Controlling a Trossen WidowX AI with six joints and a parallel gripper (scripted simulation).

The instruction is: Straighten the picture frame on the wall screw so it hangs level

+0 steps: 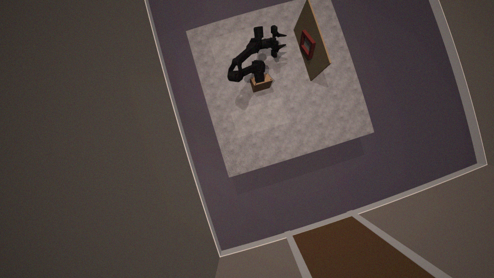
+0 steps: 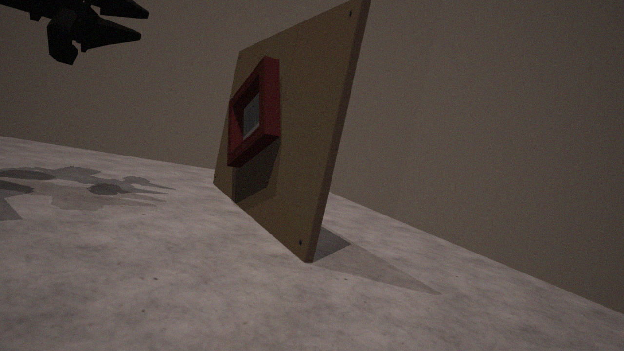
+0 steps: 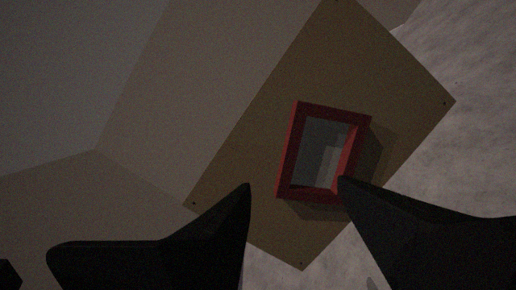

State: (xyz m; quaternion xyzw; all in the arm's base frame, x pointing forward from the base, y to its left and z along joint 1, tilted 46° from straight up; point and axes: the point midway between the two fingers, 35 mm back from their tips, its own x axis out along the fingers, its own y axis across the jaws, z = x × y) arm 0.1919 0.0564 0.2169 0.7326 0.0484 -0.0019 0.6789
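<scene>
The red picture frame [image 1: 312, 50] [image 2: 271, 100] [image 3: 293, 149] hangs on the front of the upright brown panel [image 1: 321, 65] [image 2: 305, 130] [image 3: 250, 153]. It hangs crooked: facing the panel, its right side is higher, the side nearer the exterior camera. The screw and the strip behind the frame are hidden. My gripper [image 1: 286, 40] [image 2: 144, 26] [image 3: 293, 186] is open, with nothing between its fingers. It stands off in front of the panel, pointing toward it, apart from the frame. In the wrist view one fingertip overlaps the frame's corner only by line of sight.
The arm's wooden base block [image 1: 261, 86] stands on the pale mottled surface [image 1: 303, 114] [image 2: 130, 283], left of the panel in the top view. The arm is folded back above it. The panel's edges stand out around the frame, and shadows lie below it.
</scene>
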